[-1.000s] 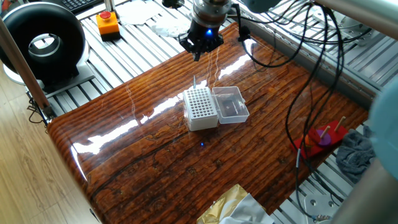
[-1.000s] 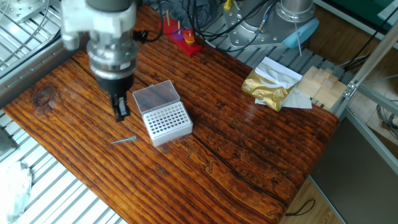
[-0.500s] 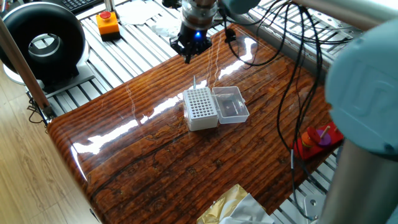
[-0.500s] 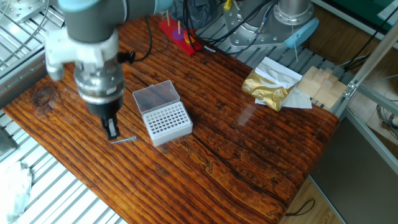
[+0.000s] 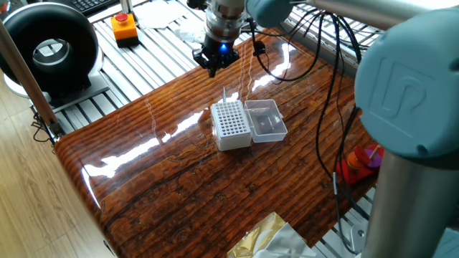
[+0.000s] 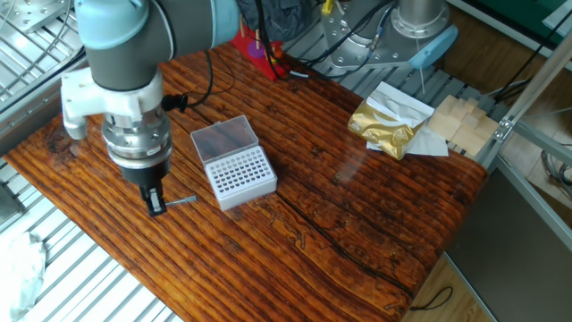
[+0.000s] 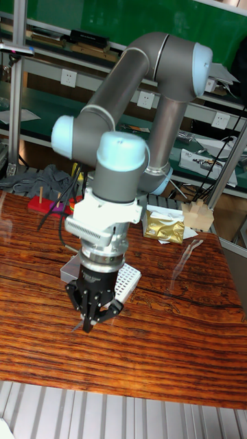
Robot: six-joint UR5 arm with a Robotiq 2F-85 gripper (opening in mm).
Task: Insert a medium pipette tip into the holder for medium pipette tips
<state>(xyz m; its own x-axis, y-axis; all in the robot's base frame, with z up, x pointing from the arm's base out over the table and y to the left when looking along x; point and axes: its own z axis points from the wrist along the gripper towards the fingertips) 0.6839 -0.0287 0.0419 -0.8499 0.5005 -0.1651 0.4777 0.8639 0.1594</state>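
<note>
Beside the small white rectangular plastic holder [image 6: 239,176] with its grid of round holes, off one short end, with its clear hinged lid [image 6: 223,138] along a long side, you see the black two-finger claw [image 6: 155,201] pointing straight down just over the counter [image 6: 357,224]. Its fingers sit close together, but you cannot tell whether they are clenched on anything. The slender pale medium pipette tip [image 6: 182,200] lies flat on the glossy brown wood-grain counter, the claw's fingertips some way above it, one end pointing toward the holder, just short of it. Well apart from the holder, near the counter's far edge, you can see a crumpled gold foil packet [image 6: 386,127] and a red stand [image 6: 257,52] with purple pieces.
</note>
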